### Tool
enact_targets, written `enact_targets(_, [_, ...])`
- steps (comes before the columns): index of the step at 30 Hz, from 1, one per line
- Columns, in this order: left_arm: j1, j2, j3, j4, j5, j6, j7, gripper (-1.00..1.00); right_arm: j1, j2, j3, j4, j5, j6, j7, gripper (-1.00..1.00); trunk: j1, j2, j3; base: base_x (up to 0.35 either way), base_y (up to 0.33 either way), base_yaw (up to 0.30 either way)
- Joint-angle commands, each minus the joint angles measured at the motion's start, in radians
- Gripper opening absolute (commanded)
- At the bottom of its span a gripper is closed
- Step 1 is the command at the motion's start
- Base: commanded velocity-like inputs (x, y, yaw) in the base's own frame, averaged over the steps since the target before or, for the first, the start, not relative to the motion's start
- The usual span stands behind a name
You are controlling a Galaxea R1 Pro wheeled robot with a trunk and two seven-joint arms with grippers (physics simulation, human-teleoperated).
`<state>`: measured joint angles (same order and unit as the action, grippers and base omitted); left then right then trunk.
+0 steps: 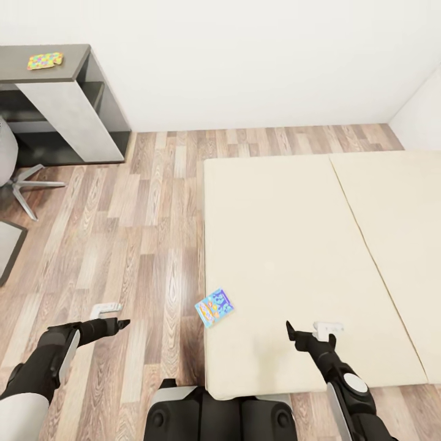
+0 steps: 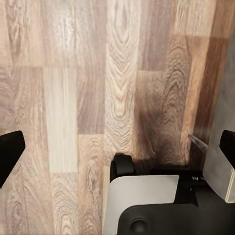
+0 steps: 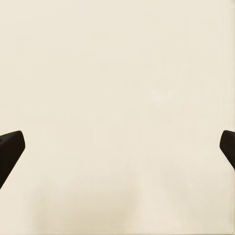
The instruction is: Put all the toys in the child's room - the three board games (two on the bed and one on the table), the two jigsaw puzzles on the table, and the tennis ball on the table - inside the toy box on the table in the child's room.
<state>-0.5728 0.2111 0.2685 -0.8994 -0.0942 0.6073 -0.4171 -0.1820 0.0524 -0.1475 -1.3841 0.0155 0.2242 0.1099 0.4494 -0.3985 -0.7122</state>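
A: What is the biggest thing here?

B: The bed (image 1: 294, 245). Its cream mattress is in two sections, and the seam runs away from the robot, slanting a little to the left. The wood floor (image 1: 135, 233) lies to its left.

A: And the desk?

B: The desk (image 1: 67, 92) stands at the far left against the white wall. One puzzle (image 1: 45, 60) lies flat on its dark top. A chair (image 1: 12, 165) is beside it, partly cut off.

A: Where is the game?

B: A small blue game (image 1: 215, 307) lies flat on the bed, near the left edge, at the robot's end. It is turned diagonally, the long axis going from near-left to far-right. The print is colourful, but too small for me to read.

A: The grippers?

B: The left gripper (image 1: 116, 315) hangs over the floor, fingers wide apart, holding nothing. The right gripper (image 1: 306, 334) hangs over the mattress, right of the game, not touching it. Its fingertips (image 3: 11, 149) stand wide apart too, with nothing between.
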Motion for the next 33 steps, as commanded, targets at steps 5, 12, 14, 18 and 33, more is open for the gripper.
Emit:
enact_targets(5, [0.0,-0.005,-0.037,0.0,-0.01,0.003,0.034,1.0,0.0,0.012,-0.002,0.0,0.003,0.006,-0.005,1.0,0.001,-0.002,0.007,0.0,0.0,0.0])
enact_targets(12, [-0.001,-0.005,-0.064,0.002,-0.009,0.002,0.071,1.0,-0.003,0.035,0.083,0.031,0.004,0.013,-0.049,1.0,0.001,-0.002,0.018,0.0,0.0,0.025])
enact_targets(14, [0.0,-0.006,-0.065,0.002,-0.009,0.002,0.072,1.0,-0.006,0.036,0.102,0.048,0.004,0.028,-0.092,1.0,0.001,-0.002,0.022,0.0,0.0,0.06])
enact_targets(18, [0.0,-0.006,-0.066,0.002,-0.009,0.002,0.073,1.0,-0.008,0.036,0.116,0.059,0.002,0.043,-0.138,1.0,0.001,-0.002,0.028,0.0,0.0,0.065])
enact_targets(33, [0.0,-0.006,-0.066,0.002,-0.009,0.002,0.074,1.0,-0.008,0.037,0.12,0.063,0.002,0.047,-0.153,1.0,0.001,-0.002,0.052,0.0,0.0,0.067])
